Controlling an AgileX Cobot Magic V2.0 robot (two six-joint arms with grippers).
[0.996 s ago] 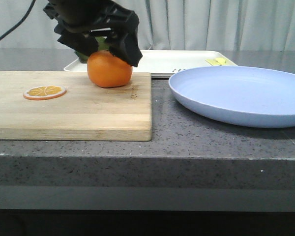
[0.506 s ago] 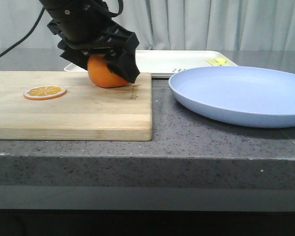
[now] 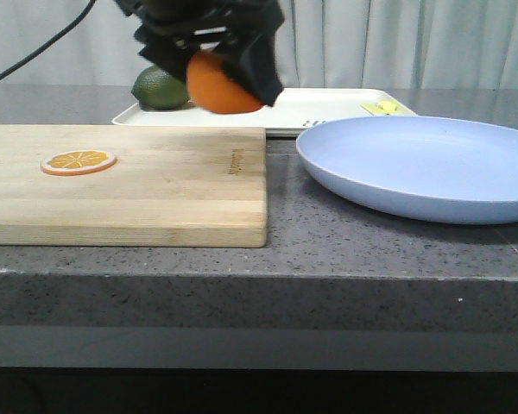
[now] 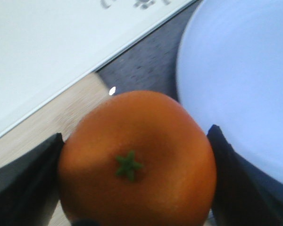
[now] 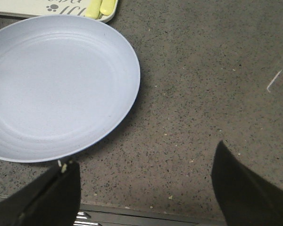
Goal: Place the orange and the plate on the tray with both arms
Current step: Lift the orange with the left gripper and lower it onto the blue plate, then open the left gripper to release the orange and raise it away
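Note:
My left gripper [image 3: 223, 79] is shut on the orange [image 3: 217, 86] and holds it in the air above the far right corner of the cutting board, close to the tray's [image 3: 319, 108] front rim. In the left wrist view the orange [image 4: 137, 160] fills the gap between both black fingers [image 4: 23, 181], stem upward. The pale lavender-blue plate [image 3: 423, 164] rests on the counter to the right, in front of the tray. My right gripper [image 5: 146, 188] is open over bare counter beside the plate [image 5: 56, 84], holding nothing. It does not show in the front view.
A wooden cutting board [image 3: 155, 194] lies at the left with an orange slice [image 3: 78, 160] on it. A green lime [image 3: 160, 89] sits at the tray's left end and a small yellow item [image 3: 384, 107] at its right end. The counter's front edge is near.
The left gripper came down over the orange on the board, shut on it, then lifted it up and to the right toward the tray. The lime behind is now uncovered.

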